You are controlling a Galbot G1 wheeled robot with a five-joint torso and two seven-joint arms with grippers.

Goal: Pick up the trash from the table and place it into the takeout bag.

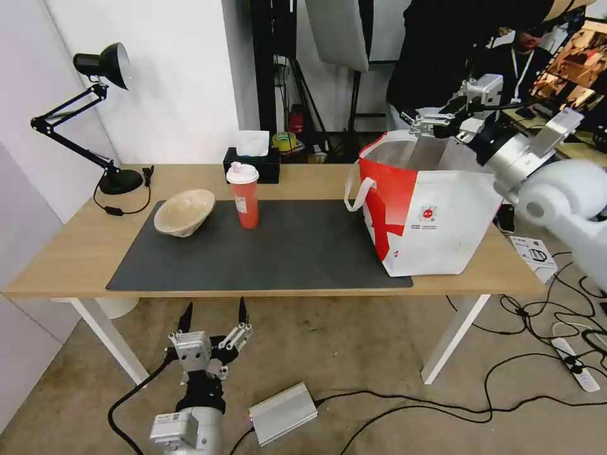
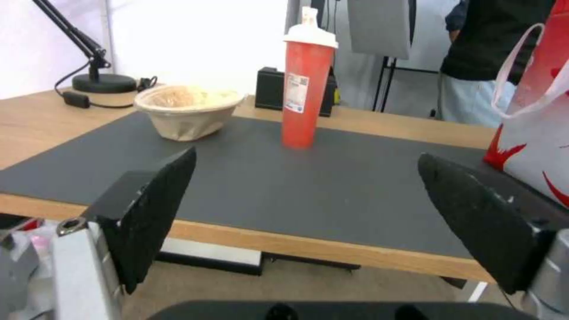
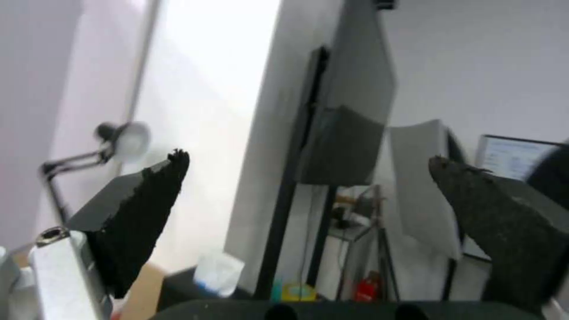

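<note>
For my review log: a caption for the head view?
Right gripper open above bag; cup, bowl on table.

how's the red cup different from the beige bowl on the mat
The red cup is tall, narrow and bright red, while the beige bowl is wide, shallow and pale. The cup is closed by a white lid; the bowl is open. The cup stands upright, whereas the bowl sits tilted in the head view. The cup is nearer the takeout bag than the bowl. Both rest on the dark mat, untouched by either gripper.

The table [image 1: 76, 259] bears a mat [image 1: 284, 253], a lamp [image 1: 120, 180], and perhaps a tissue box [image 1: 253, 161].
</note>
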